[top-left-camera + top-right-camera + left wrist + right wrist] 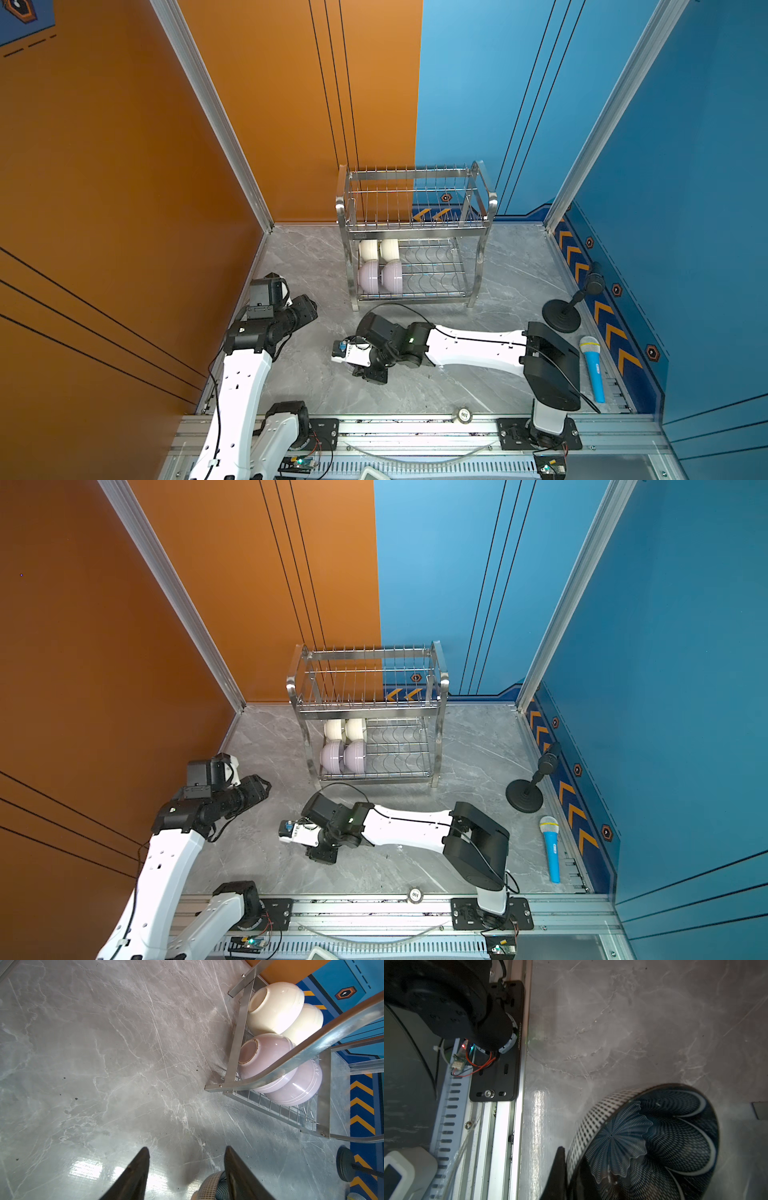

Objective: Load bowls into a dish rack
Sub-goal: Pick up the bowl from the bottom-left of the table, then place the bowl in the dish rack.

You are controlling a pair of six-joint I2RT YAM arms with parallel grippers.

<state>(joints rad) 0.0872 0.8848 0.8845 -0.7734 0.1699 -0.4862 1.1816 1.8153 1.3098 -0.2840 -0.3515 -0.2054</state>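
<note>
Lower tier of the rack (415, 224) holds two cream bowls (379, 249) and two lilac bowls (370, 276) at its left end. Between rack and front rail (415, 426), the right claw (571, 1159) clamps the rim of the blue bowl (654, 1142). The left claw (187, 1150) is apart over bare worktop (104, 1064).

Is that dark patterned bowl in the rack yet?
Out. The right gripper pinches the rim of the patterned bowl over the table, apart from the dish rack.

Dish rack (415, 229) lower tier blocked at left by four bowls (370, 275), open slots rightward, upper tier open
</note>
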